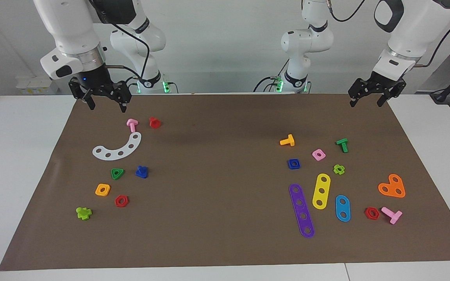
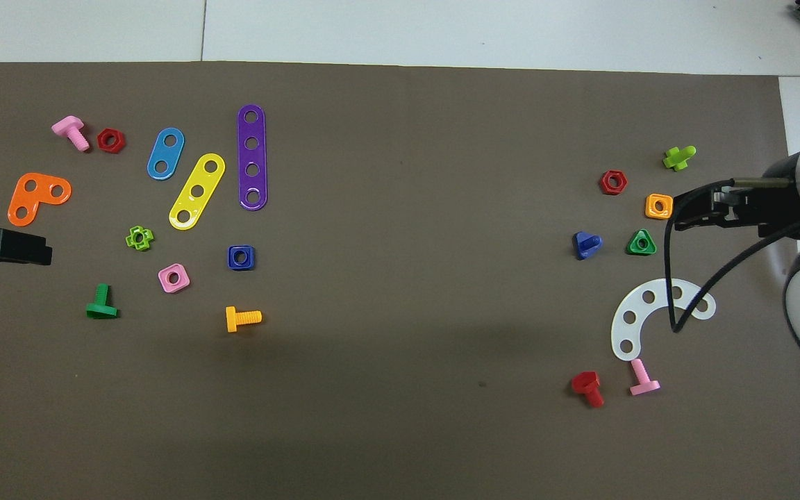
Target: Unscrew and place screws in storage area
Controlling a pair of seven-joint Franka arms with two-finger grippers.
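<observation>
**Desk:** Where's the screw?

**Me:** I have the dark-blue bolt [image 1: 141,172] lying on the brown mat [image 1: 217,187] at the right arm's end of the table. My landmark is the white curved strip [image 1: 118,148]: the bolt sits farther from the robots than that strip, just beside the green triangular nut [image 1: 117,173]. It lies free, with nothing gripping it.

**Desk:** What else is around the strip?

**Me:** Nearer to the robots than the strip I see a pink bolt [image 1: 132,125], close to the strip's end, and a red bolt [image 1: 154,122] beside it. Farther from the robots than the strip are an orange square nut [image 1: 102,189], a red hex nut [image 1: 121,201] and a lime-green bolt [image 1: 84,213].

**Desk:** And the arms?

**Me:** My right gripper [image 1: 105,104] hangs in the air over the mat, farther from the robots than the white curved strip, fingers spread apart and holding nothing. My left gripper [image 1: 367,102] waits over the mat at the left arm's end, well apart from the strip, fingers also spread and bare.
</observation>
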